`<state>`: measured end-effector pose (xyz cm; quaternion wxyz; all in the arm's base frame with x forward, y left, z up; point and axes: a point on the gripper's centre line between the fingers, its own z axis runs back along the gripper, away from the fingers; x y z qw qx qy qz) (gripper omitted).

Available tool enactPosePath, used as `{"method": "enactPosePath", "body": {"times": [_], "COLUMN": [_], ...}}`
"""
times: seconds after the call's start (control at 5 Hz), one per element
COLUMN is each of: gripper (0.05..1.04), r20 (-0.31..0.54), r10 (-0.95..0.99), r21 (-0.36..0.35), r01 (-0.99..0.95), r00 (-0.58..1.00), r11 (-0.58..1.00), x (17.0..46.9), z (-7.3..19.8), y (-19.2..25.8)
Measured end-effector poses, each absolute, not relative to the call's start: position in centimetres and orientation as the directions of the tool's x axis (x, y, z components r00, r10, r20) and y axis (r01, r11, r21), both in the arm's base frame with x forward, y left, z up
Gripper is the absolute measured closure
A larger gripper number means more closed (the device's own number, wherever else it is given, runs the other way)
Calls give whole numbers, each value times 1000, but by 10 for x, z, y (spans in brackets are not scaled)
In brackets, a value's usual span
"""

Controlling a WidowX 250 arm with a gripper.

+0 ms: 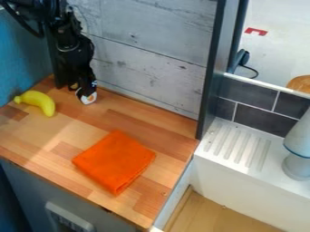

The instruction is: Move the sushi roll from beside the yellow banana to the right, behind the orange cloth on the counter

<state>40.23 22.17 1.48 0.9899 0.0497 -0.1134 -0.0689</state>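
The black gripper [84,86] hangs at the upper left of the camera view, low over the back of the wooden counter near the grey plank wall. A small white thing with an orange middle [89,98] is right at its lower end; whether it is held or only touched, I cannot tell. To the left, a yellow banana [39,101] lies on the counter. An orange folded cloth [114,161] lies flat nearer the front, below and to the right of the gripper.
The wooden counter [158,128] ends at a dark upright post [210,68] on the right. Beyond it are a white ridged drainboard [235,146], a pale grey-white vessel [298,149] and dark wall tiles [257,118]. A blue wall [23,59] bounds the left.
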Motion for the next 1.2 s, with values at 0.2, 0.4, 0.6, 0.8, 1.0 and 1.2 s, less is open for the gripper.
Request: {"method": "enactPosePath", "body": {"times": [0.2, 0.4, 0.6, 0.8, 1.0, 1.2], "gripper": [83, 122, 340, 392, 393, 393], "r20": [205, 174, 155, 165, 182, 249], "r10": [-139, -132, -131, -111, -99, -148], "r21": [113, 103, 95, 86, 51, 47], "r01": [118, 115, 117, 98, 91, 141], "r00": [969, 976, 979, 980, 978, 957], "r11": [987, 988, 989, 991, 995, 989], "x": [404, 403, 407, 408, 403, 404], "z": [8, -7, -14, -13, -7, 30], "y": [223, 221, 214, 213, 204, 177]}}
